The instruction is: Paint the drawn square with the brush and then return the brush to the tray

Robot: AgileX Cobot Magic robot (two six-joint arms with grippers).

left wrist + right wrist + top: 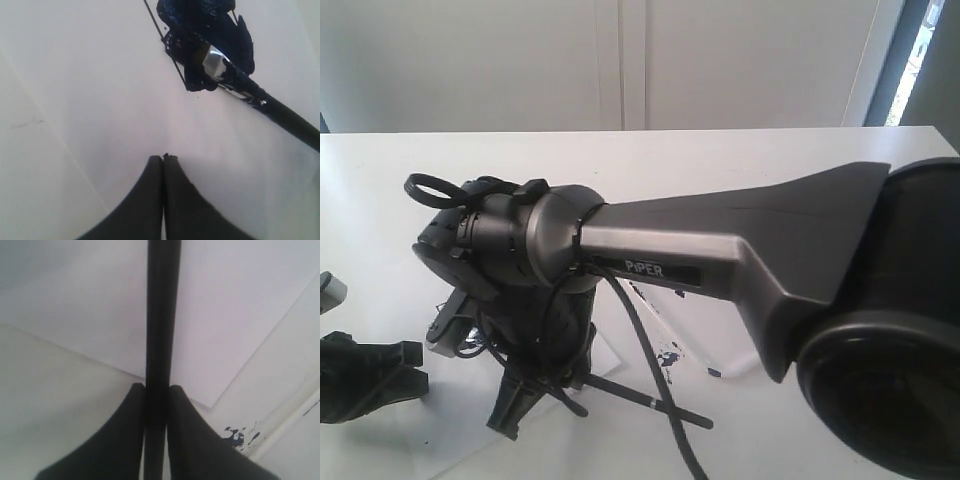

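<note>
Right jaws clenched on the brush (159, 340) handle; left jaws pressed together, empty. Bristles sit on the blue-smeared square (200, 15). Risk: the thin handle swivels in my grip and the wet tip streaks the paper (225, 315) short of the tray (287, 417).

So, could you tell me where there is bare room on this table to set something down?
The far strip of table, between the right arm and the wall, is bare. The near middle is crowded: the right gripper holding the brush, cables, the tray, and the left gripper at the near left.
</note>
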